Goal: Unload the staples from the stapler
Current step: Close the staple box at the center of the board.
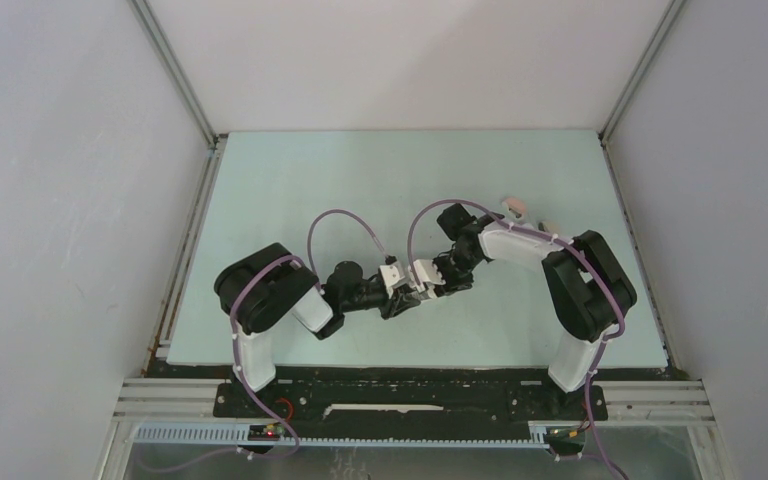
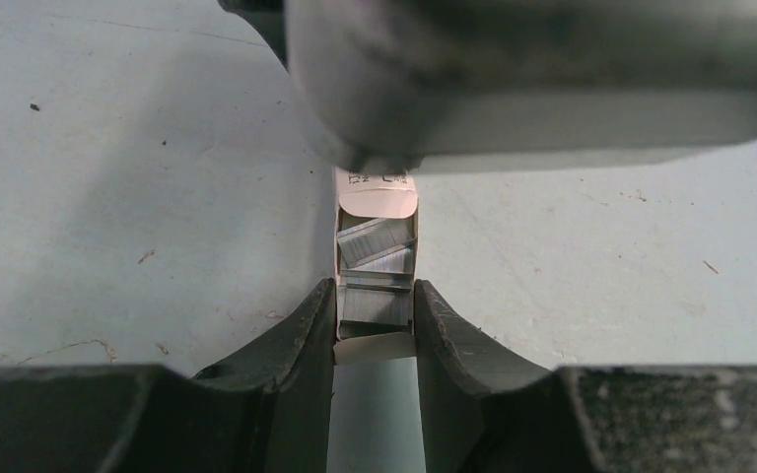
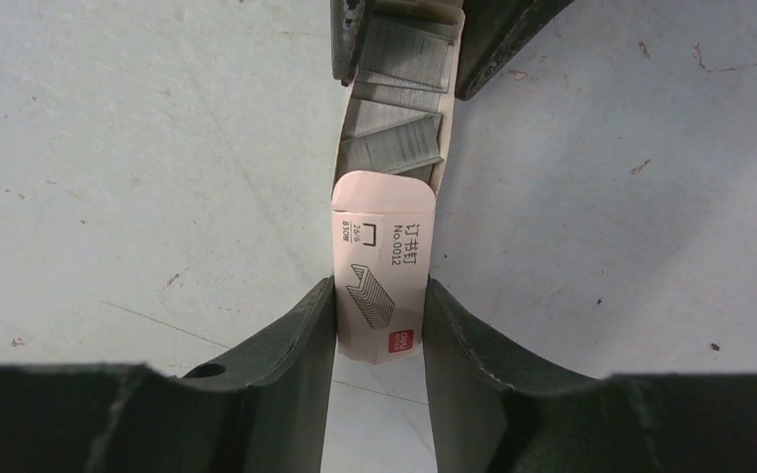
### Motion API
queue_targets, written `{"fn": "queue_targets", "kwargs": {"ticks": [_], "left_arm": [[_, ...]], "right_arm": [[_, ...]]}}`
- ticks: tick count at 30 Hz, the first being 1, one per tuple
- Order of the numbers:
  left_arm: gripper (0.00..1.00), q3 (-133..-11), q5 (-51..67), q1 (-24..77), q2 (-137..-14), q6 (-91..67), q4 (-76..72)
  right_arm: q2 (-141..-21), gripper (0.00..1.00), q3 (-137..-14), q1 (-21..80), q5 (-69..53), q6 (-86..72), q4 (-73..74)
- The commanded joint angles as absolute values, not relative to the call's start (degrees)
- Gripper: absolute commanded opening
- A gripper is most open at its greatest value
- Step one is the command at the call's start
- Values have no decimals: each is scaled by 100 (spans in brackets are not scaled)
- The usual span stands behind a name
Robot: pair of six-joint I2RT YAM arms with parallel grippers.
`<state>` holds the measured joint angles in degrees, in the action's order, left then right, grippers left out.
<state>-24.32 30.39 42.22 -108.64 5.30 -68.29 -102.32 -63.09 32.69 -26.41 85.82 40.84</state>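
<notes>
As left gripper (image 2: 375, 310) and right gripper (image 3: 379, 320) clamped opposite ends of the white-and-red cardboard box (image 3: 382, 276) mid-frame, tilting could spill its loose grey metal staples (image 3: 394, 133).

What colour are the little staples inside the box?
The staples are silvery grey, clearest in the right wrist view.

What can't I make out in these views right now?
- Top view: the staple box is too small for detail.
- Top view: a pale object is half hidden behind the right arm; stapler or not, unclear.
- Left wrist view: the blurred right gripper covers the box's far end.
- Right wrist view: the top edge cuts off the staples and the left gripper.
</notes>
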Motion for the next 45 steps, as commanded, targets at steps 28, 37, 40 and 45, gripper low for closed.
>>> {"fn": "queue_targets", "kwargs": {"ticks": [28, 37, 40, 45], "left_arm": [[35, -2490, 2388, 4394, -11119, 41, -7244], [41, -2343, 2172, 4440, -11116, -110, -7323], [47, -2273, 2102, 4441, -11086, -134, -7399], [57, -2149, 1927, 4443, -10941, -170, -7500]], "right_arm": [[-10283, 43, -6302, 3655, -2684, 7907, 3840], [-10296, 45, -6299, 3666, -2584, 7688, 3775], [-10284, 47, -6300, 3648, -2601, 7637, 3766], [-10218, 64, -6301, 3577, -2643, 7474, 3642]]}}
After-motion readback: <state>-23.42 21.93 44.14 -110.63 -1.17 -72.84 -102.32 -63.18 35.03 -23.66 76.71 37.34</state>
